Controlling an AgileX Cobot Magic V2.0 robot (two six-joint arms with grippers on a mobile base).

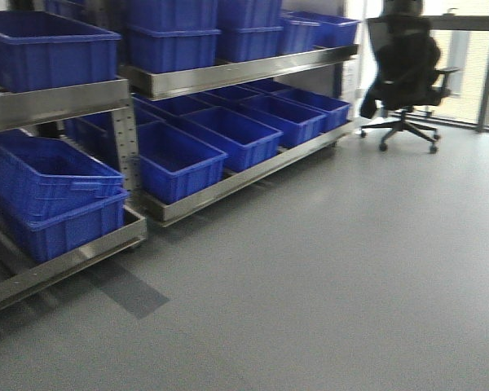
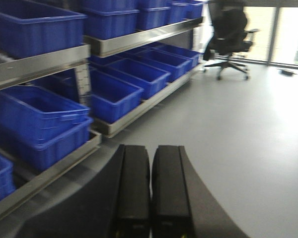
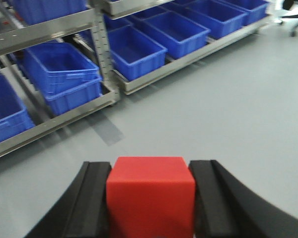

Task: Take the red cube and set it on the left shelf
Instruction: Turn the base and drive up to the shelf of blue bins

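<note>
The red cube fills the bottom of the right wrist view, clamped between the two black fingers of my right gripper, held above the grey floor. My left gripper is shut with nothing between its fingers, hanging over the floor in the left wrist view. The left shelf is a stainless-steel rack with deep-blue crates, at the left of the front view and also seen as the left shelf in the right wrist view, well ahead of the cube. Neither gripper shows in the front view.
A second steel rack with rows of blue crates runs to the right of the left shelf. A black office chair stands at the back right by the windows. Grey floor spreads in front of the racks.
</note>
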